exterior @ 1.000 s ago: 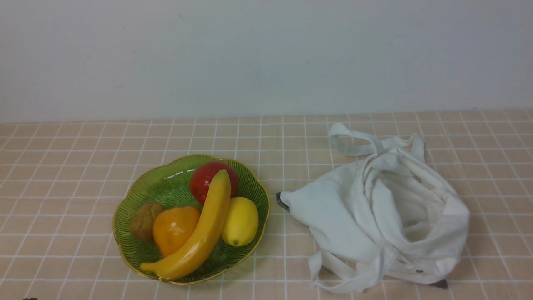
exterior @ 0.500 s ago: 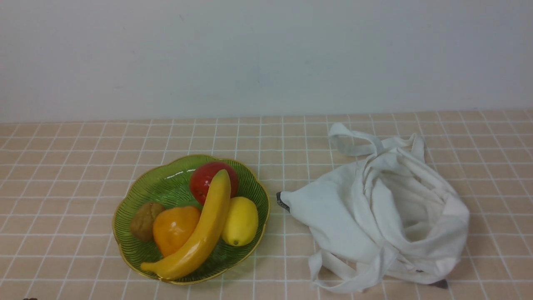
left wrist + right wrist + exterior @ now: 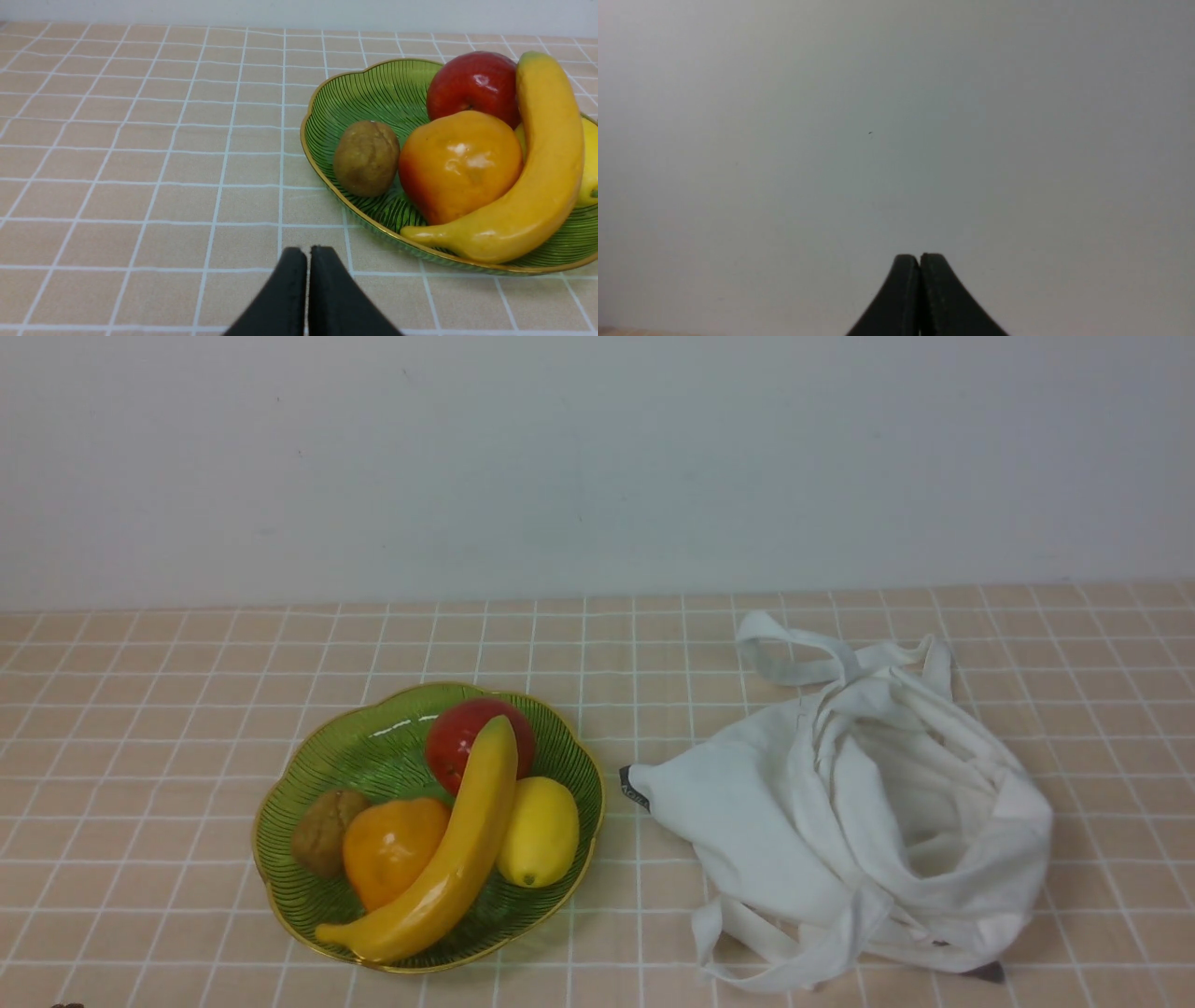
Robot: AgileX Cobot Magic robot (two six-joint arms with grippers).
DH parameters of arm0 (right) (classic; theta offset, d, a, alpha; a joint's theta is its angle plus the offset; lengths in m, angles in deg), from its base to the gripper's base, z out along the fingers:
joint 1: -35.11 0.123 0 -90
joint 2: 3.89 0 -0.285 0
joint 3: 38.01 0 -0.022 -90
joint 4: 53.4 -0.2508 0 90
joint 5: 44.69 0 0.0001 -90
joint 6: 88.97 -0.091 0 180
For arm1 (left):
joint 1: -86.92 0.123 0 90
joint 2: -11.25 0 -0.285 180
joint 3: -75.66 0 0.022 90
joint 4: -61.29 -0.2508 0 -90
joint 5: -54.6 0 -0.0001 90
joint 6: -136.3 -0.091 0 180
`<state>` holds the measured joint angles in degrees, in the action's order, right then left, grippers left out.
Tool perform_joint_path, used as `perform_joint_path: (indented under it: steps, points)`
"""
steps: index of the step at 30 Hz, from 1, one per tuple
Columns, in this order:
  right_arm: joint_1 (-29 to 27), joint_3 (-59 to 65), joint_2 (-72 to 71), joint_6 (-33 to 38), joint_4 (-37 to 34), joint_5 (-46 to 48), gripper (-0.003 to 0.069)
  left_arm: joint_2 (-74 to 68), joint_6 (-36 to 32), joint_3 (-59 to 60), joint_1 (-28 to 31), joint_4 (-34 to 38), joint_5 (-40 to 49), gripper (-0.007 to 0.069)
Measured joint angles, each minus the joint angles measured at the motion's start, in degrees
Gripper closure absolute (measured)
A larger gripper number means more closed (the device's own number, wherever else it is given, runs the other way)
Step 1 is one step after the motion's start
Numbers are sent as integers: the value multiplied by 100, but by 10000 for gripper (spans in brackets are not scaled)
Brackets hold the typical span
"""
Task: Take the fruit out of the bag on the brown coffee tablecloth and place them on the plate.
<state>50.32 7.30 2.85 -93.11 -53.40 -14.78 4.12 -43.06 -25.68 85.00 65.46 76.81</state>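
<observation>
The yellow-orange banana lies across the green gold-rimmed plate on the checked tan tablecloth. It also shows in the left wrist view on the plate. The white cloth bag lies crumpled to the right of the plate, its black tag toward the plate. My left gripper is shut and empty, low over the cloth to the plate's near left. My right gripper is shut and empty, facing a plain grey wall. Neither gripper shows in the front view.
On the plate with the banana are a red apple, a lemon, an orange fruit and a brown kiwi-like fruit. The bag's straps trail on the cloth. A grey wall stands behind the table.
</observation>
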Motion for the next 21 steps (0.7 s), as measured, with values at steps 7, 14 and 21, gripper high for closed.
perform_joint_path:
  steps: [7, 14, 21]
  points:
    - [-23, 879, 0, 375, -338, -372, 673, 0, 0, 0, 0, 0, 0, 632]
    - [-1119, 2266, 0, 414, -126, -435, 673, 0, 0, 0, 0, 0, 0, 632]
    - [-1816, 3317, 11, 414, -41, -862, 673, 0, 0, 0, 0, 0, 0, 632]
